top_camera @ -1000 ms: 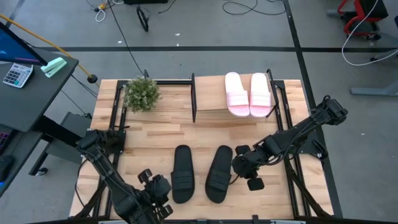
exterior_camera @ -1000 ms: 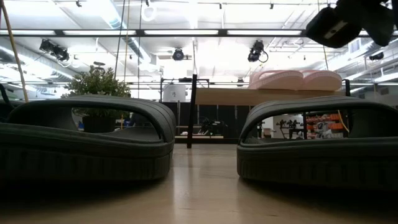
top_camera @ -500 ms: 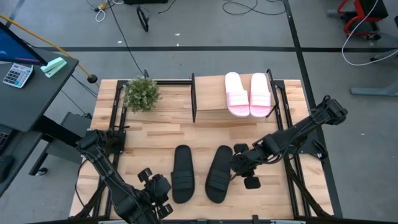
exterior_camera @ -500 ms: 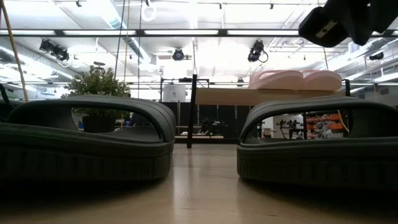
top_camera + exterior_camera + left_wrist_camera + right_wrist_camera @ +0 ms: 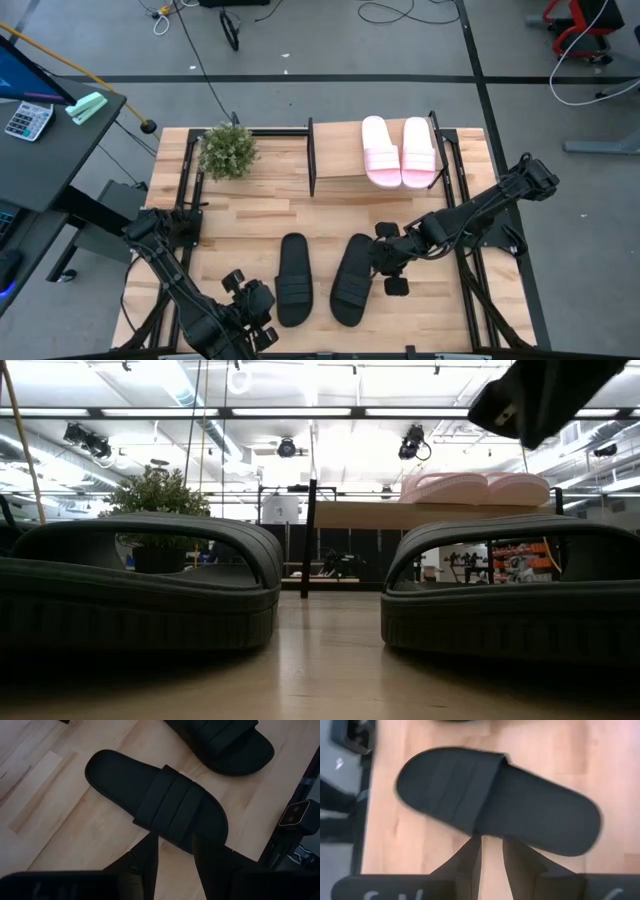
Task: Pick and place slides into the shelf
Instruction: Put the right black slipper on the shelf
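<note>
Now your right gripper has slid in from the table's right side and hangs just beside the right black slide, fingers parted, gripping nothing. Your left gripper waits next to the left black slide, fingers likewise apart and empty. Both pink slides already sit on the shelf; the black pair lies on the table, so the next pickup looks imminent.

My stock: two black ribbed slides, two pale pink slides, light plywood shelf, green plant
</note>
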`<state>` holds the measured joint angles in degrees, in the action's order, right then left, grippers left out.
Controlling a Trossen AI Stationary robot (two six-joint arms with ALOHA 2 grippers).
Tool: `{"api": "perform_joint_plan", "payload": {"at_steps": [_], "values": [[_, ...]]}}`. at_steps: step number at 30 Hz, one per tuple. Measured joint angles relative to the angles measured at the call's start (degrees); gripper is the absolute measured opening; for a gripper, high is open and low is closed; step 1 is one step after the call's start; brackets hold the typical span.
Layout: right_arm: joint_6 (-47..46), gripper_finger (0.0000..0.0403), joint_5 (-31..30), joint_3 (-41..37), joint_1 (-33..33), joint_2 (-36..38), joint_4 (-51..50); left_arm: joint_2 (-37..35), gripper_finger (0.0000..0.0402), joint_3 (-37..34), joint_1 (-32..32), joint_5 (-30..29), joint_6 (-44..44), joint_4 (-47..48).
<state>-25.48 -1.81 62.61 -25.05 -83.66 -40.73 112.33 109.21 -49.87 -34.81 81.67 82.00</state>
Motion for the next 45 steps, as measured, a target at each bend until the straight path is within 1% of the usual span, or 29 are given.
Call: {"api": "perform_joint_plan", "payload": {"at_steps": [2,5,10,19,26,30,35,45], "values": [[-1.8,0.0085,-1.2,-0.04,0.52,0.0,0.02,0.0,0.0128,0.0,0.04,-0.11,0.02,0.0],[-2.96,0.0085,-1.46,-0.2,1.12,0.0,-0.46,0.0,0.0124,0.0,0.04,-0.12,0.02,0.02],[-2.94,0.0085,-1.4,-0.2,1.33,0.0,-0.37,0.0,0.0117,0.0,0.04,-0.29,0.02,0.07],[-1.77,0.0085,-1.21,-0.2,1.31,0.0,-0.35,0.0,0.0123,0.0,0.04,-0.78,0.04,0.09],[-1.36,0.0085,-1.09,-0.2,1.31,0.0,-0.35,0.0,0.0114,0.0,0.04,-0.78,0.04,0.13],[1.26,0.0085,1.47,-0.2,1.26,0.0,-0.35,0.0,0.0112,0.0,0.04,-1.22,0.04,0.13],[1.7,0.0085,4.43,-0.2,1.1,0.0,-0.31,0.0,0.0115,0.0,0.04,-1.58,0.04,0.17],[1.68,0.0085,4.73,-0.22,-2.92,0.0,3.56,0.0,0.011,0.0,0.04,-1.59,0.04,0.17]]}}
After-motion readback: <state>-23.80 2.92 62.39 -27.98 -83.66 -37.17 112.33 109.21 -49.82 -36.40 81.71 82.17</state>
